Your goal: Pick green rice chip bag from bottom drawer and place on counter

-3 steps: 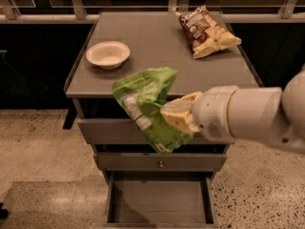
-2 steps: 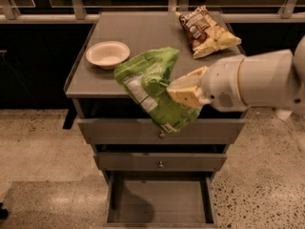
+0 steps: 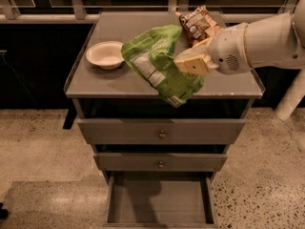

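Note:
My gripper (image 3: 183, 65) comes in from the right on a thick white arm and is shut on the green rice chip bag (image 3: 157, 63). The bag is bright green and crinkly with a white label panel. It hangs tilted in the air over the middle of the counter (image 3: 95, 82), its lower end past the front edge. The bottom drawer (image 3: 159, 199) is pulled open below, and its grey inside holds nothing.
A cream bowl (image 3: 105, 54) sits on the counter's left side. A brown-and-cream chip bag (image 3: 198, 24) lies at the back right, partly behind my arm. Two upper drawers with small round knobs (image 3: 162, 134) are shut. A speckled floor surrounds the cabinet.
My gripper has lifted the green bag up and back, from in front of the top drawer to above the counter.

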You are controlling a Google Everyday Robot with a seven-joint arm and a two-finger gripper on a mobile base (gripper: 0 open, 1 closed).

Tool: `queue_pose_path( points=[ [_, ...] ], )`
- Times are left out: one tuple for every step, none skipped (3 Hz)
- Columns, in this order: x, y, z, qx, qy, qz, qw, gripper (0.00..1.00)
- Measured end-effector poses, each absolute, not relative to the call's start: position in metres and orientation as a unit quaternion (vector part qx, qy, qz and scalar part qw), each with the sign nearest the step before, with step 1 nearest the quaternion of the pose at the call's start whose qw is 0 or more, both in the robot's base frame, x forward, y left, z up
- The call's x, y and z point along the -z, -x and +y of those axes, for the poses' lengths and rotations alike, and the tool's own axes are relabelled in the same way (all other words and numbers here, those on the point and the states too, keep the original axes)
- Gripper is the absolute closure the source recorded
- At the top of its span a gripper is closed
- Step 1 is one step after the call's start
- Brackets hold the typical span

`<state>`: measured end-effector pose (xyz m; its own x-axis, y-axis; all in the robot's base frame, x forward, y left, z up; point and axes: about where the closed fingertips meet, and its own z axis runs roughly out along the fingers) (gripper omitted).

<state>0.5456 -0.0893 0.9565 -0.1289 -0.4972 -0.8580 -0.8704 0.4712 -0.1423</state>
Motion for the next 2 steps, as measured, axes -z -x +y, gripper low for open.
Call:
queue_pose_path(
  points=[
    [-0.955,-0.589,-0.085,-0.219,0.480,0.709,0.468,1.00],
    [-0.945,-0.626,-0.070,-0.237,0.482,0.698,0.474,1.00]
  ],
)
